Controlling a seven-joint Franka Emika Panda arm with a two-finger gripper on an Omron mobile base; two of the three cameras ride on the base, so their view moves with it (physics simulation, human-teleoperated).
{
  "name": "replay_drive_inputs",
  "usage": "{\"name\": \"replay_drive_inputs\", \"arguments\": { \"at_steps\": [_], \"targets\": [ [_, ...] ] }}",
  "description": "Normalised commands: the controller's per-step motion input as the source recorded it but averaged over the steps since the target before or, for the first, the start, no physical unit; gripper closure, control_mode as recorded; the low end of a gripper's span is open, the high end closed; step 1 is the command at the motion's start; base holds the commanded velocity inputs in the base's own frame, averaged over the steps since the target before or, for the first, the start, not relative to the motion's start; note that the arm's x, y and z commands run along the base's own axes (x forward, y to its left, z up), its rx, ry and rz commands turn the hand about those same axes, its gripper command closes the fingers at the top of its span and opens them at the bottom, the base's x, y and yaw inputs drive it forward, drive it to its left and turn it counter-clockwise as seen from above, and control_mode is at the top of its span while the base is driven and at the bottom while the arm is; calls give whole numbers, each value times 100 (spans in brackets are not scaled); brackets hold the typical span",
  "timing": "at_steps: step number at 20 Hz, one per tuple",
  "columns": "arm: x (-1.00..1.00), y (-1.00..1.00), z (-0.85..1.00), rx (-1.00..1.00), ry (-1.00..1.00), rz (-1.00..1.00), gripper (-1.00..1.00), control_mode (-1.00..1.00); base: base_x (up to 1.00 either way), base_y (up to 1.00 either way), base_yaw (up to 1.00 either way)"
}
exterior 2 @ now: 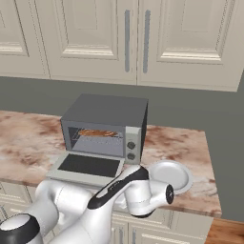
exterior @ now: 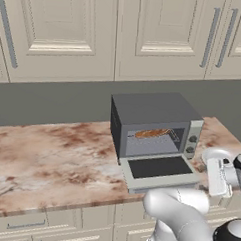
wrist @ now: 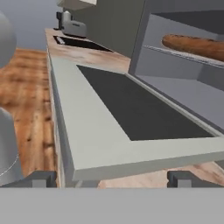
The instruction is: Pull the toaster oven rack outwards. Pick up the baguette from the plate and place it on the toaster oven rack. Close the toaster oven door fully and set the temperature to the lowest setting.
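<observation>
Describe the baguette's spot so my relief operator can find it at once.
Start at the dark grey toaster oven on the marble counter, with its door folded down flat in front. Look into the open cavity: the baguette lies across the wire rack. It is the only orange-brown thing there; the white plate beside the oven is bare.
</observation>
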Motion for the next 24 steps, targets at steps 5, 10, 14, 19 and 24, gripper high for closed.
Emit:
{"name": "replay_drive_inputs", "arguments": {
  "at_steps": [5, 10, 14, 19, 24],
  "targets": [
    [4, 32, -21, 2, 4, 0, -100, -100, 0, 0, 0],
    [0, 0, -22, 16, 13, 0, -100, -100, 0, 0, 0],
    [0, 0, -18, 19, 9, 0, -100, -100, 0, 0, 0],
    [0, 0, -27, 22, 16, 0, -100, -100, 0, 0, 0],
    [0, 0, -26, 20, 10, 0, -100, -100, 0, 0, 0]
  ]
}}
